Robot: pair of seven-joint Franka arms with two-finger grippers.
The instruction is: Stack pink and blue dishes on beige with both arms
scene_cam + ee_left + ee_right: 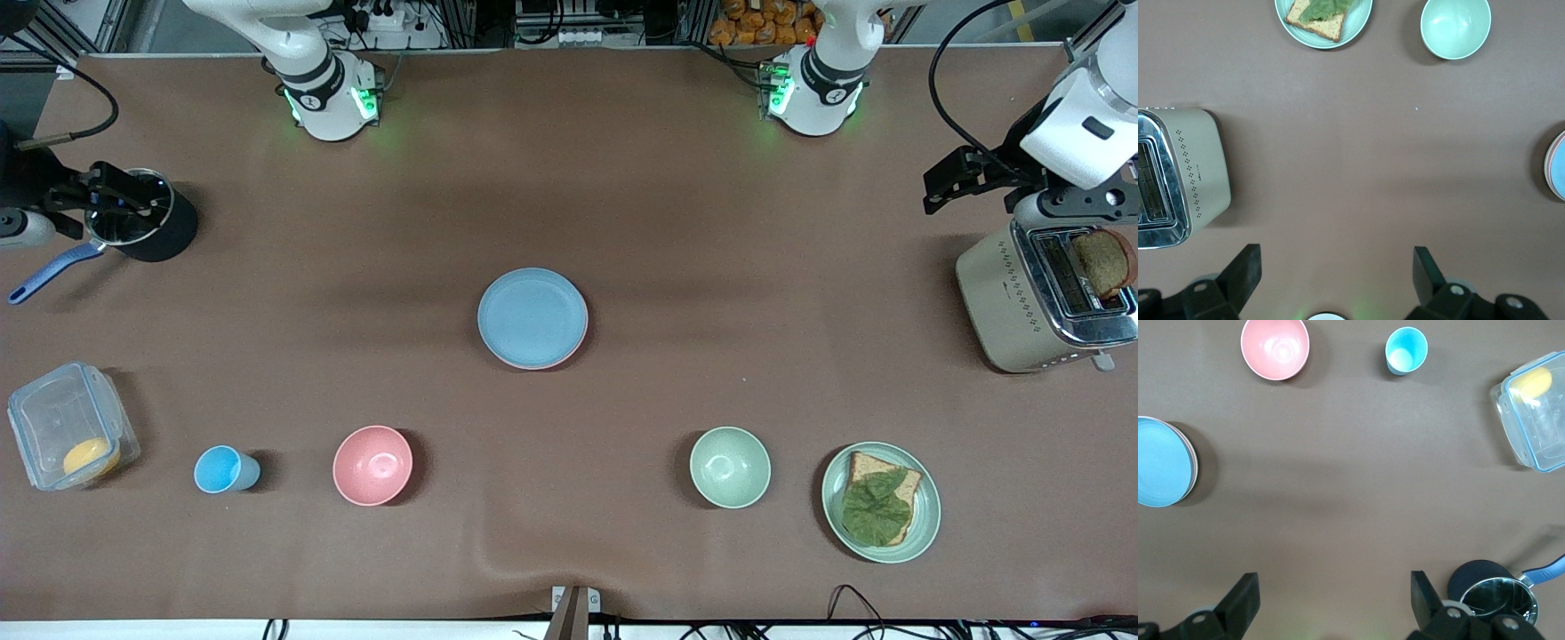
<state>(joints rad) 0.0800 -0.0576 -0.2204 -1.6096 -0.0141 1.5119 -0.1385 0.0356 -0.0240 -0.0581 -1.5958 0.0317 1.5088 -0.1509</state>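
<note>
A: Where to find the dishes?

B: Dead centre of the table in the front view. Blue plate (532, 317) on top, pink plate (569, 356) showing only as a thin rim under it, from about 3 to 6 o'clock. No telling whether a beige plate lies at the bottom, as nothing cream shows clearly.

A: And the tools?

B: Left gripper (965, 173) out at 3 o'clock in the front view, over bare cloth beside the toaster (1040, 298). Spread wide, nothing between the fingers (1245, 270). Right gripper (107, 200) out at 9 o'clock, over the black saucepan (147, 222). Spread just as wide, nothing held.

A: Which way from each to the stack?

B: From the left gripper toward 8 o'clock, from the right gripper toward 4 o'clock. Well apart from both and roughly midway, so neither arm clearly nearer. Round dishes, so no long axis to line up with.

A: Anything left to do?

B: Probably not. Looks stacked already, with both arms waiting at their ends of the table.
</note>
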